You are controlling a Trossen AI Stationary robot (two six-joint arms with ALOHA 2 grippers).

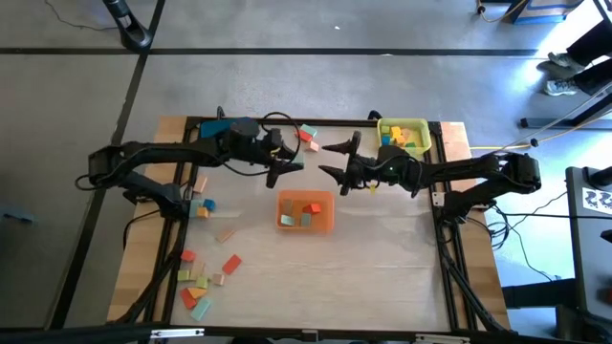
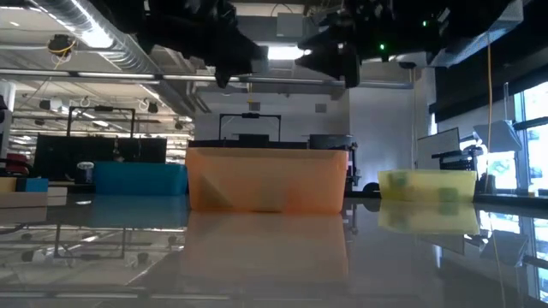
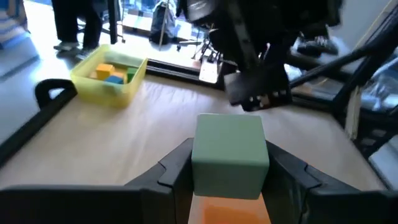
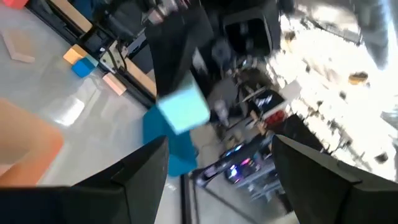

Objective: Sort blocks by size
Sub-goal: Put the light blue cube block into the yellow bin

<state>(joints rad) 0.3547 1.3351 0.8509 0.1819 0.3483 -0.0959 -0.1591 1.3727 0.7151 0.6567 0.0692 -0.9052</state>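
Observation:
My left gripper (image 1: 289, 169) is shut on a pale blue-green block (image 3: 229, 154) above the far rim of the orange tray (image 1: 327, 225); the right wrist view shows this block too (image 4: 183, 109). My right gripper (image 1: 331, 161) is open and empty, facing the left one from just to its right, at about the same height. The orange tray holds a few blocks (image 1: 306, 214). Other blocks lie on the table at its left (image 1: 201, 204), near left (image 1: 197, 285) and far middle (image 1: 308, 136). My left gripper pinches the block between its two fingers, one on each of two opposite side faces (image 3: 200, 167). The fingers come from the table's left, slanting down. The block is lifted clear, level, with the orange tray (image 3: 230, 213) just below it.
A yellow tray (image 1: 422, 125) with a few blocks stands at the far right. A blue tray (image 2: 139, 178) stands at the far left. The two grippers hang close together over the table's middle. People stand beyond the table's edge.

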